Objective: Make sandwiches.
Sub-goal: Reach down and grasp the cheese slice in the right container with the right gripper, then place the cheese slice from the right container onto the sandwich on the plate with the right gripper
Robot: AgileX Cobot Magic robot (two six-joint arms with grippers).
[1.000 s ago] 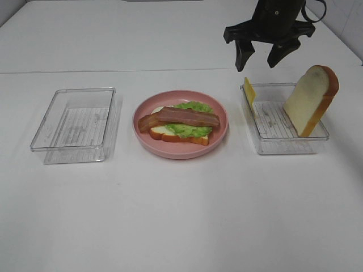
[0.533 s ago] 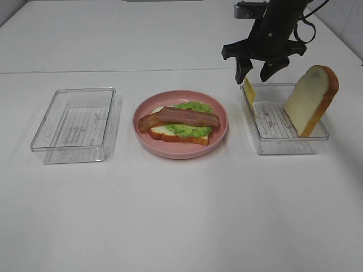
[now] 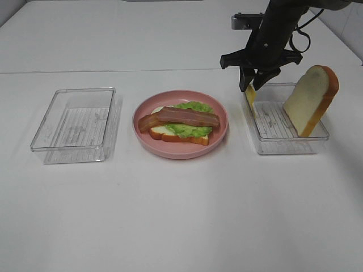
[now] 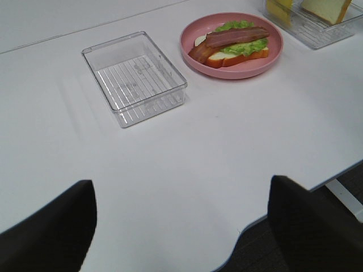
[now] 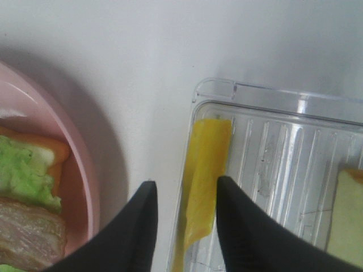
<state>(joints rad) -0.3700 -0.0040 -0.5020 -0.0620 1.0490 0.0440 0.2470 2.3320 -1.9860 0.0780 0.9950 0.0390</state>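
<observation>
On the pink plate (image 3: 220, 136) lies a stack: a bread slice (image 3: 168, 135) at the bottom, green lettuce (image 3: 190, 130) on it, and bacon strips (image 3: 182, 117) on top. A yellow cheese square (image 3: 250, 94) stands on edge against the left wall of the right clear tray (image 3: 283, 145). My right gripper (image 3: 253, 85) has come down over it. In the right wrist view its fingers (image 5: 136, 232) straddle the cheese (image 5: 205, 164) and the tray wall, with a gap still showing on one side. A second bread slice (image 3: 311, 99) leans upright at that tray's right end. My left gripper (image 4: 181, 226) is wide open over the table's near edge.
An empty clear tray (image 3: 76, 122) sits left of the plate and also shows in the left wrist view as the clear tray (image 4: 133, 76). The table's front edge (image 4: 283, 212) runs just below the left gripper.
My right gripper has dropped from above the tray's far left corner onto the cheese, and its jaws have narrowed around it. Nothing else has moved.
</observation>
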